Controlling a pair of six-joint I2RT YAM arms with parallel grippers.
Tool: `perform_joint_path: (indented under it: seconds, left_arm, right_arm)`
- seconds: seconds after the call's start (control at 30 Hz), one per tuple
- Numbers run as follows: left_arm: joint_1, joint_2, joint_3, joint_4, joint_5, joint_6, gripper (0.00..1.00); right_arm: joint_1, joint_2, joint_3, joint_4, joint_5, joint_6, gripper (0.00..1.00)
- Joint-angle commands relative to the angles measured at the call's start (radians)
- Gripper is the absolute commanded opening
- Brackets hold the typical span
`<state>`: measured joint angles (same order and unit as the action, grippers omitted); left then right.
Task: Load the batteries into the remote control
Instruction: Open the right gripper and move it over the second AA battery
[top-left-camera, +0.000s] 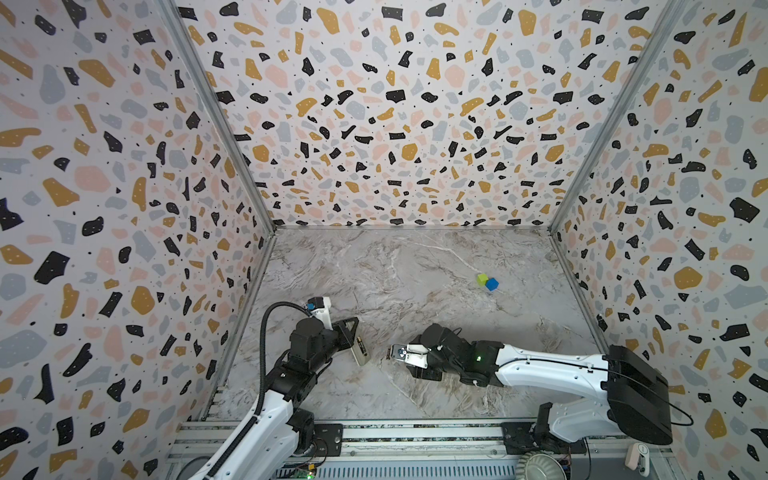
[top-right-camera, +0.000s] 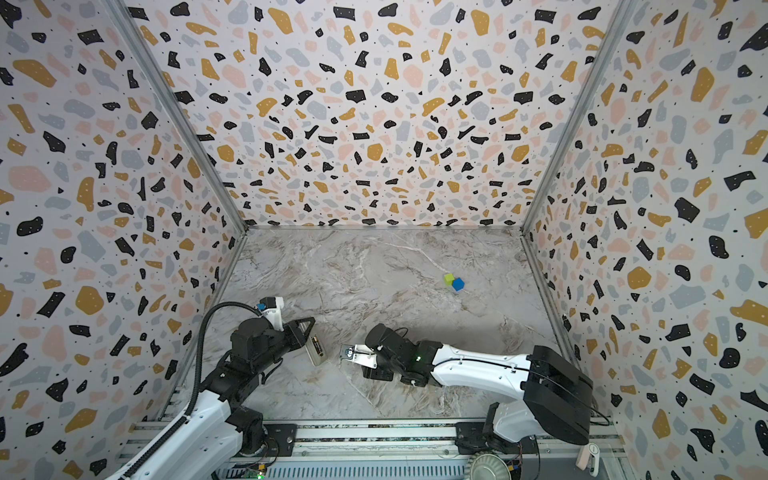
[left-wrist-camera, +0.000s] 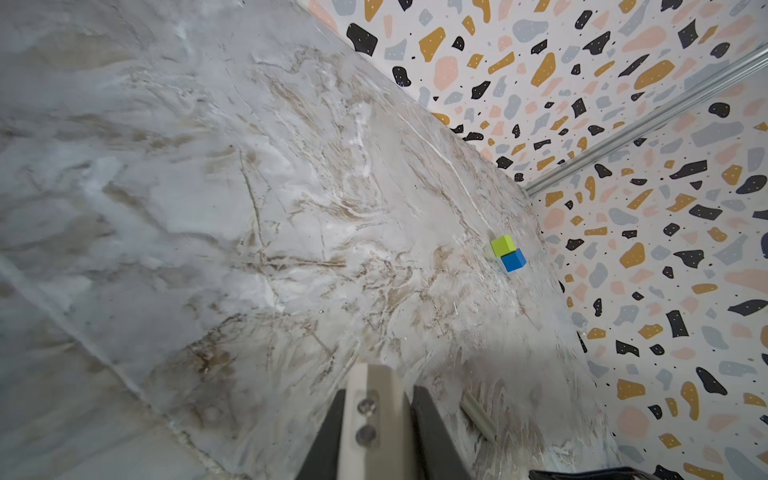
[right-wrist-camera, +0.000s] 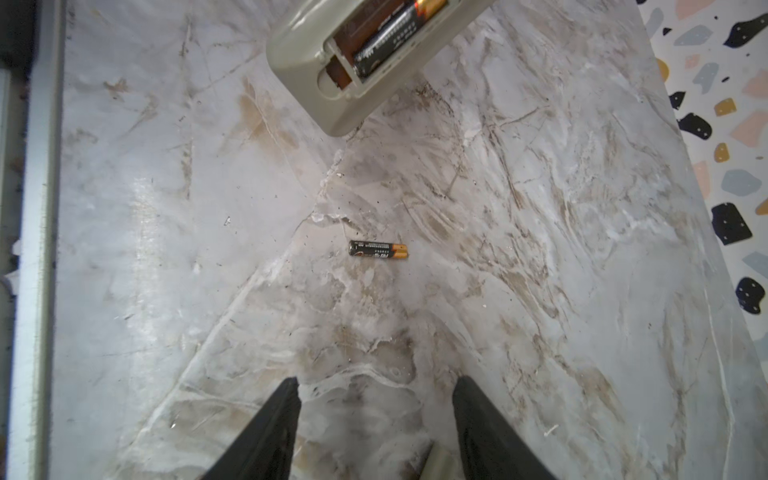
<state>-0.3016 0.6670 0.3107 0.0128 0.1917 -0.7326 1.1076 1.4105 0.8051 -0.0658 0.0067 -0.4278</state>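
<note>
My right gripper (right-wrist-camera: 376, 382) stands spread and empty at the frame's bottom, lined up on the loose battery (right-wrist-camera: 377, 251) lying mid-frame on the table (right-wrist-camera: 166, 249). My left gripper (left-wrist-camera: 380, 392) pinches the remote control (right-wrist-camera: 299, 58), upper centre, tilted, I judge, so its open bay faces the right arm; a second battery (right-wrist-camera: 386, 41) already sits inside.

No word or number can be read anywhere. The small black cylindrical battery with a copper-orange end (right-wrist-camera: 378, 251), lying on the grey marble tabletop (right-wrist-camera: 540, 270), carries rows of tiny white print, too small to make out. At its nine o'clock in both top views, a second black battery (right-wrist-camera: 388, 39) sits in the slim pale plastic remote control (right-wrist-camera: 303, 66) and bears equally illegible white lettering.
</note>
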Motion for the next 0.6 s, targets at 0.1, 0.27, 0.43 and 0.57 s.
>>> perform_joint_path:
  seconds: [0.1,0.27,0.43,0.57]
  left_arm:
    - [0.047,-0.003,-0.016,0.040,0.019,0.022,0.00]
    - [0.096,-0.067,-0.022,0.012,0.002,0.026,0.00]
    - [0.123,-0.099,-0.033,0.025,-0.001,0.013,0.00]
    - [0.144,-0.089,-0.036,0.020,0.009,0.026,0.00]
  right_arm:
    - [-0.058,0.131,0.166,-0.023,-0.204,-0.217,0.61]
    - [-0.063,0.252,0.266,-0.059,-0.203,-0.294,0.61]
    - [-0.078,0.363,0.358,-0.114,-0.227,-0.362,0.59]
    - [-0.099,0.429,0.416,-0.182,-0.245,-0.407,0.56]
